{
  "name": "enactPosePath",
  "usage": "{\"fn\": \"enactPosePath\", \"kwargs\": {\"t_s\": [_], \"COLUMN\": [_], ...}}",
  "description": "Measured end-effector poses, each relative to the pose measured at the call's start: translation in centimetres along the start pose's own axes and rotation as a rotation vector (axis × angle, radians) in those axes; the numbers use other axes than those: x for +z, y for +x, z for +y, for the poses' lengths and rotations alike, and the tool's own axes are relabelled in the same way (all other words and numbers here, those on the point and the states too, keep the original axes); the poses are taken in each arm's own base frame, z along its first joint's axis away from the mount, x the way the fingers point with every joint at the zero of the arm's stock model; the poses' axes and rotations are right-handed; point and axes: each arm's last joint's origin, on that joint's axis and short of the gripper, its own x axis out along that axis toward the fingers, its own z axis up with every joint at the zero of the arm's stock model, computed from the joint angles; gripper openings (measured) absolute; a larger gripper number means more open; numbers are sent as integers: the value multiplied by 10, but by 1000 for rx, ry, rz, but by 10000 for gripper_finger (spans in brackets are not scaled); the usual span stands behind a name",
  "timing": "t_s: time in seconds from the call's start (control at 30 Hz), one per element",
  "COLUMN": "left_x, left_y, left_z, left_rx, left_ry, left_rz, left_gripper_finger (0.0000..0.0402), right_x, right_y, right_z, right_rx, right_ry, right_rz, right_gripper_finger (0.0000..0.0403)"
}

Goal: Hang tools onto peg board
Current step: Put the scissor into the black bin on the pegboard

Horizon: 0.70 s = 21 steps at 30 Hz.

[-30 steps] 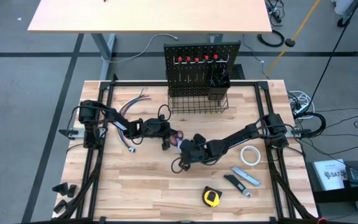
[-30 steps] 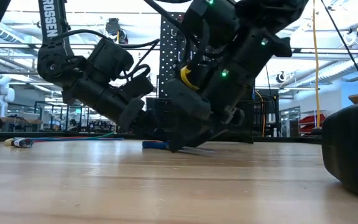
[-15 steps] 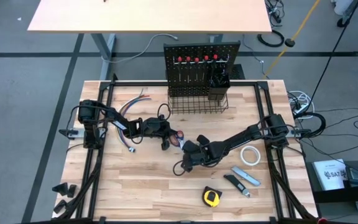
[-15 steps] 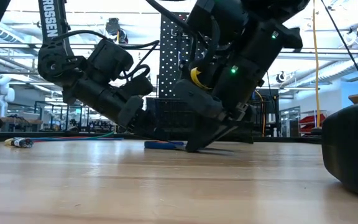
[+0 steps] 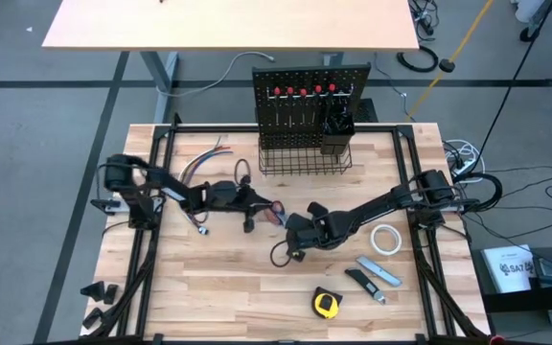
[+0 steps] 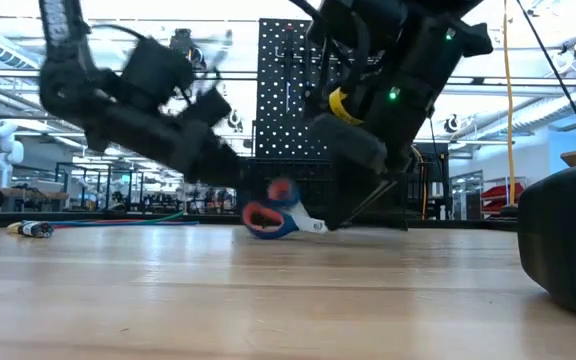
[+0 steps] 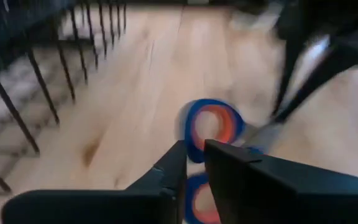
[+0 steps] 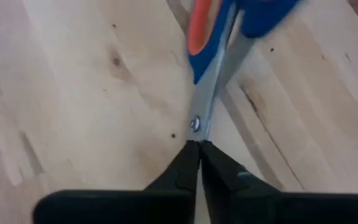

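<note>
The right end effector [image 8: 199,155] is pinched closed on the blades of the scissors [image 8: 213,37] lying mid-tabletop [image 5: 228,287], left end effector [image 7: 194,163] barely parted by the handles, so that thin steel might slip loose.

one pair of scissors [image 5: 276,213], one tape roll [image 5: 384,240], one tape measure [image 5: 326,305], two utility knives [image 5: 379,272], one peg board [image 5: 310,91].

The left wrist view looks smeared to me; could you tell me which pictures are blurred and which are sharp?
Left wrist view: motion-smeared, the scissors and wire basket streaked. Low view: left arm blurred, the scissors soft, bright backlight behind dark arms. Right wrist view: fairly sharp at the blade pivot, handles soft. High view: evenly lit and crisp, peg board clear.
</note>
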Motion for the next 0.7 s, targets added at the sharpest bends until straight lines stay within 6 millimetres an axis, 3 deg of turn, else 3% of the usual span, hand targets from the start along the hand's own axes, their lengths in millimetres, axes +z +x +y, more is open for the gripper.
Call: {"fn": "enactPosePath", "kwargs": {"t_s": [0.2,0.4,0.57,0.7], "left_x": [5,-11,-19,-24], "left_y": [-39,-69,-70,-57], "left_z": [-4,-5,-5,-7], "left_rx": [1,9,5,-55], "left_ry": [31,-7,-42,-20], "left_rz": [-195,-271,-222,-139], "left_gripper_finger": [80,81,82,82], "right_x": [-1,-1,0,0], "right_y": [-2,-2,-3,-3], "right_z": [0,1,2,3], "right_rx": [-1,0,12,31], "right_ry": [-11,-7,-1,5], "right_rz": [12,8,-1,5], "right_gripper_finger": [4,3,2,1]}}
